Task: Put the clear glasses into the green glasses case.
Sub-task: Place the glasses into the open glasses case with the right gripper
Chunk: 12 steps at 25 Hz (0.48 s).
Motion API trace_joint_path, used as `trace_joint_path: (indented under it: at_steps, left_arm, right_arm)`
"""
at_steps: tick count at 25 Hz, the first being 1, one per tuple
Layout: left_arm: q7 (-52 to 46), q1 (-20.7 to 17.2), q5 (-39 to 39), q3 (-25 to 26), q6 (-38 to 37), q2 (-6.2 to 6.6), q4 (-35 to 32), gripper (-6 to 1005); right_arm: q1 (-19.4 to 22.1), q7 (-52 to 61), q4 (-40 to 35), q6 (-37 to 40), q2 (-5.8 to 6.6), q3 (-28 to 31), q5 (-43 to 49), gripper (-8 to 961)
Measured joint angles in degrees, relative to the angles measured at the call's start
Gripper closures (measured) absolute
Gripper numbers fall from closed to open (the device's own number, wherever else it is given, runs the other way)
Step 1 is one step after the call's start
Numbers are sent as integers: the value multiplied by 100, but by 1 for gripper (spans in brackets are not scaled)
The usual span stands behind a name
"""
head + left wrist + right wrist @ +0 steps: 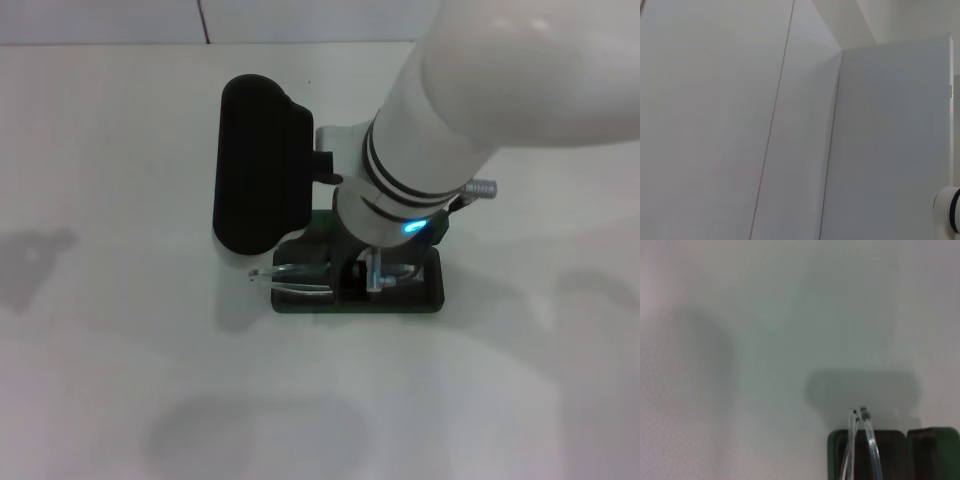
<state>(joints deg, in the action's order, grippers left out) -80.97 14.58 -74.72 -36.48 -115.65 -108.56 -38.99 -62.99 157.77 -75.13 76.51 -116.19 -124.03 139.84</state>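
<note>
We see the right gripper (373,278) lowered over the open green glasses case (432,292); its finger spread is indiscernible. The clear glasses (290,280) are held just over the case, temple tips overhanging the case's left end.

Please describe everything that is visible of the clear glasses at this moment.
The clear glasses, a pair of colourless transparent plastic spectacles with thin frame and long temple arms, lie low over the open dark green rectangular glasses case. The right gripper is directly above them; it grips them. The folded temple tips stick out past the case's edge on the robot's left, over the white table. The lenses are hidden beneath the arm.
</note>
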Motion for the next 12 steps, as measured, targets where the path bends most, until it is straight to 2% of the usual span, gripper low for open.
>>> trace_joint_path:
  at_steps: [12]
  left_arm:
    - [102,24,-90,1,-1,-39,72,972]
  right_arm:
    - [52,491,145,-176,0,-253,316,862]
